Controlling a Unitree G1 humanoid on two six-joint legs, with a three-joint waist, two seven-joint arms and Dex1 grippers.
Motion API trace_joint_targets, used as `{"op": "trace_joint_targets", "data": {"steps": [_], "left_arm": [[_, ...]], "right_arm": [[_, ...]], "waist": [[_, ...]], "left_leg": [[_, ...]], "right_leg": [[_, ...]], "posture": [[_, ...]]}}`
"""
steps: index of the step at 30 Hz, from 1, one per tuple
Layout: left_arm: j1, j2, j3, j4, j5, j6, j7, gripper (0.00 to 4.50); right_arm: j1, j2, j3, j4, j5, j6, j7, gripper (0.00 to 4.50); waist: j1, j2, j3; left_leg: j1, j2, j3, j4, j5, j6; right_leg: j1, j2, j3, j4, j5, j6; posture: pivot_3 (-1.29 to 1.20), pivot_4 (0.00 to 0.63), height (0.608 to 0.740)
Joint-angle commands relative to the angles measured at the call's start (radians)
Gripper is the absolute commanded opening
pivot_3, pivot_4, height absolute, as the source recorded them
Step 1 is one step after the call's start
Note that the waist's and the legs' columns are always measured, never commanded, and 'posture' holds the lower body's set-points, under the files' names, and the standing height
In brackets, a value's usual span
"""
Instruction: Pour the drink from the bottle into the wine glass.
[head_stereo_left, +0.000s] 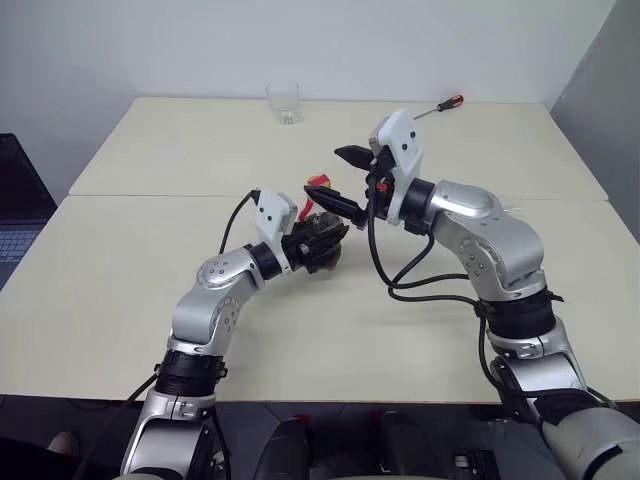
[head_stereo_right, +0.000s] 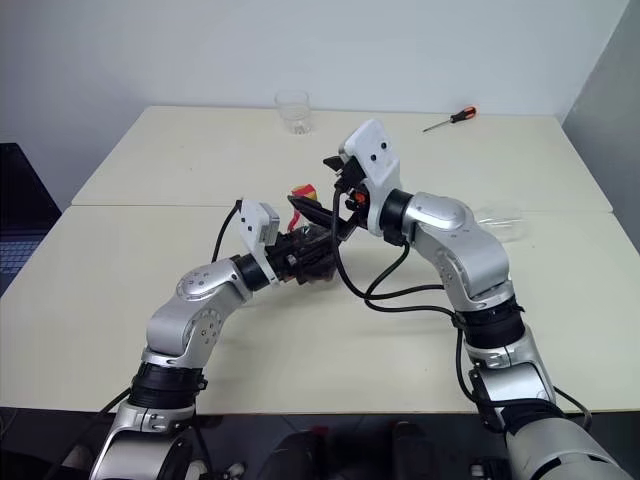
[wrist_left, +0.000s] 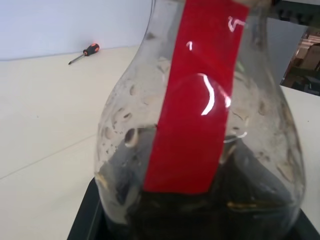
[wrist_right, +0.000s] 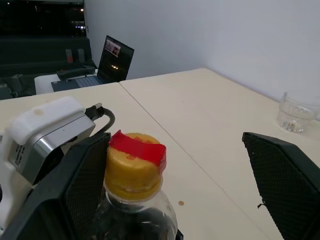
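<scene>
Two pale cream rectangular surfaces (head_stereo_left: 150, 290) butt together, seam running across between them. Short clear stemless tumbler (head_stereo_left: 284, 102) stands upright near the far edge of the far surface. Small screwdriver with orange-red and black handle (head_stereo_left: 441, 105) lies flat on the far surface, well apart from the tumbler, toward the right. Open dark laptop (wrist_right: 112, 62) sits beyond the left edge. Plain white wall (head_stereo_left: 300, 40) behind.

Both arms are built of rounded silver-grey shells joined by black ribbed rings. Each wrist carries a white boxy housing. The left claw (head_stereo_left: 322, 238) and right claw (head_stereo_left: 345, 182) have black fingers. Black cables loop loosely along each forearm.
</scene>
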Motion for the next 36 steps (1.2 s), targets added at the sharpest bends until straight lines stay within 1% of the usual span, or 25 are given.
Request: {"op": "trace_joint_targets", "data": {"steps": [1, 12, 20, 25, 28, 36], "left_arm": [[-0.031, 0.006, 0.022, -0.045, -0.008, -0.032, -0.013, 2.05], [-0.02, 0.008, 0.019, -0.05, -0.01, -0.034, -0.023, 2.05], [-0.027, 0.01, 0.022, -0.038, -0.008, -0.036, -0.034, 2.05], [-0.032, 0.008, 0.022, -0.03, -0.006, -0.038, -0.035, 2.05], [-0.035, 0.007, 0.022, -0.026, -0.005, -0.039, -0.034, 2.05], [-0.038, 0.005, 0.02, -0.027, -0.002, -0.038, -0.031, 2.05]], "right_arm": [[0.008, -0.044, -0.075, -0.028, 0.0, 0.02, -0.028, 4.47], [0.051, -0.137, -0.123, -0.08, 0.035, 0.067, -0.034, 4.47], [0.09, -0.173, -0.149, -0.116, 0.061, 0.09, -0.016, 4.47], [0.108, -0.15, -0.155, -0.172, 0.134, 0.126, -0.004, 4.47], [0.113, -0.134, -0.126, -0.196, 0.138, 0.123, -0.007, 4.47], [0.083, -0.03, -0.051, -0.166, 0.11, 0.083, -0.031, 4.47]], "waist": [[0.0, 0.0, 0.0], [0.001, 0.0, 0.0], [0.0, 0.0, 0.0], [0.0, 0.0, 0.0], [-0.001, 0.0, 0.0], [0.0, 0.0, 0.0]], "left_leg": [[0.0, 0.0, 0.0, 0.0, 0.0, 0.0], [0.0, -0.001, 0.0, 0.0, 0.0, 0.0], [0.0, 0.0, 0.0, 0.0, 0.0, 0.0], [0.0, 0.0, 0.0, 0.0, 0.0, 0.0], [0.0, 0.0, 0.0, 0.0, 0.0, 0.0], [0.0, 0.0, 0.0, 0.0, 0.0, 0.0]], "right_leg": [[0.0, 0.0, 0.0, 0.0, 0.0, 0.0], [0.0, 0.0, 0.0, 0.0, 0.0, 0.0], [0.0, 0.0, 0.0, 0.0, 0.0, 0.0], [0.0, 0.0, 0.0, 0.0, 0.0, 0.0], [0.0, 0.0, 0.0, 0.0, 0.0, 0.0], [0.0, 0.0, 0.0, 0.0, 0.0, 0.0]], "posture": [[0.0, 0.15, 0.74], [0.0, 0.15, 0.74], [0.0, 0.15, 0.74], [0.0, 0.15, 0.74], [0.0, 0.15, 0.74], [0.0, 0.15, 0.74]]}}
